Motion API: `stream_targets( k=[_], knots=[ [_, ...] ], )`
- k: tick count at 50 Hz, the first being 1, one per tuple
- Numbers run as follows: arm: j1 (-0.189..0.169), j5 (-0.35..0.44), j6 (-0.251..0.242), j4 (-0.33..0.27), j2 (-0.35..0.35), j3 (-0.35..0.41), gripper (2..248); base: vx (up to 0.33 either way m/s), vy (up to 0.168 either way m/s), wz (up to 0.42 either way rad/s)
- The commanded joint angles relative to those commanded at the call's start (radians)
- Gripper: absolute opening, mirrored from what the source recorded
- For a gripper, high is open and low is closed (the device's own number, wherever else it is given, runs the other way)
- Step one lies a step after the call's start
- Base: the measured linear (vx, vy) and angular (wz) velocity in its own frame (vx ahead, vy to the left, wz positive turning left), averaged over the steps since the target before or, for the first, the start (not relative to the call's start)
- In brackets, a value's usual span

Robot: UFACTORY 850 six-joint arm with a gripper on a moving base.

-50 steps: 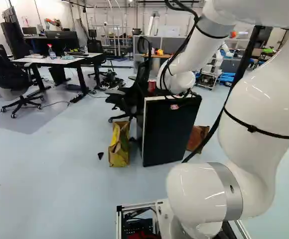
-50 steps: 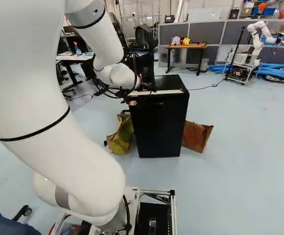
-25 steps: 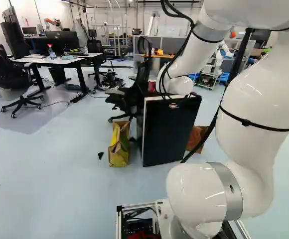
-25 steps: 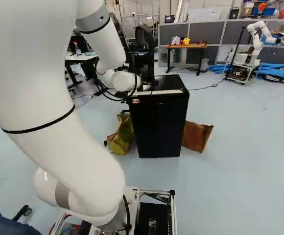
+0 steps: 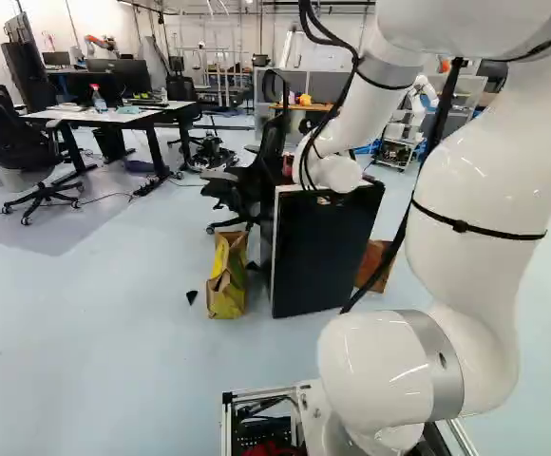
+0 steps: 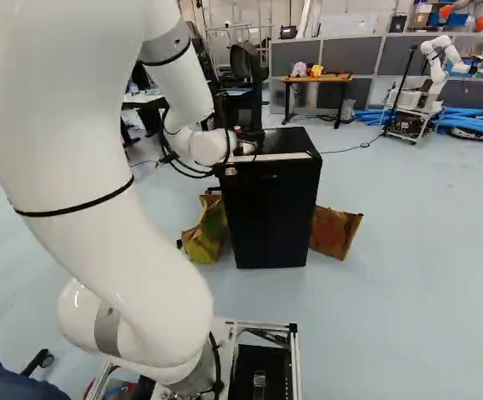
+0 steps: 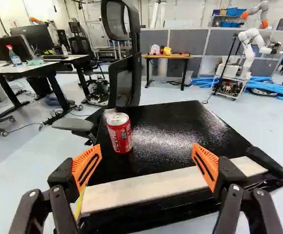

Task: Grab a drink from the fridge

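The black fridge [image 5: 318, 249] stands ahead of the arm, door shut as far as I can see; its top [image 7: 168, 136] has a pale strip along the near edge. My gripper [image 6: 244, 151] is at that near top edge, mostly hidden by the wrist and cables in the base views. In the wrist view the gripper [image 7: 147, 156] is open, orange pads wide apart, with nothing between them. A red drink can [image 7: 119, 132] stands upright on the fridge top, ahead of the fingers and nearer the pad on the chair's side.
An office chair [image 7: 124, 78] stands close beside the fridge, behind the can. Paper bags, one yellow-green [image 5: 226, 275] and one brown [image 6: 334, 232], flank the fridge on the floor. Desks [image 5: 100, 116] and another robot [image 6: 420, 104] are farther back.
The arm's upper links have swung left in the left base view and right in the right base view, and the wrist has risen slightly at the fridge's top edge. Base, fridge and can have stayed put.
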Motion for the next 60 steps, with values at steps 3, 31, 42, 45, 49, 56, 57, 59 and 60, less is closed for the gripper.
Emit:
stream_targets(
  k=[3,31,42,45,49,56,57,59,60],
  knots=[
    [0.004,0.011,0.0,-0.012,-0.006,0.001,247,0.0,0.0,0.0],
    [0.022,0.105,0.0,-0.122,-0.095,-0.031,247,0.0,0.0,0.0],
    [0.025,0.139,0.0,-0.157,-0.144,-0.061,247,0.0,0.0,0.0],
    [0.025,0.143,0.0,-0.158,-0.158,-0.07,247,0.0,0.0,0.0],
    [0.025,0.143,0.0,-0.158,-0.176,-0.082,247,0.0,0.0,0.0],
    [0.026,0.143,0.0,-0.158,-0.209,-0.104,247,0.0,0.0,0.0],
    [0.026,0.143,0.0,-0.158,-0.213,-0.107,247,0.0,0.0,0.0],
    [0.026,0.143,0.0,-0.158,-0.223,-0.114,247,0.0,0.0,0.0],
    [0.026,0.143,0.0,-0.158,-0.228,-0.118,247,0.0,0.0,0.0]
  ],
)
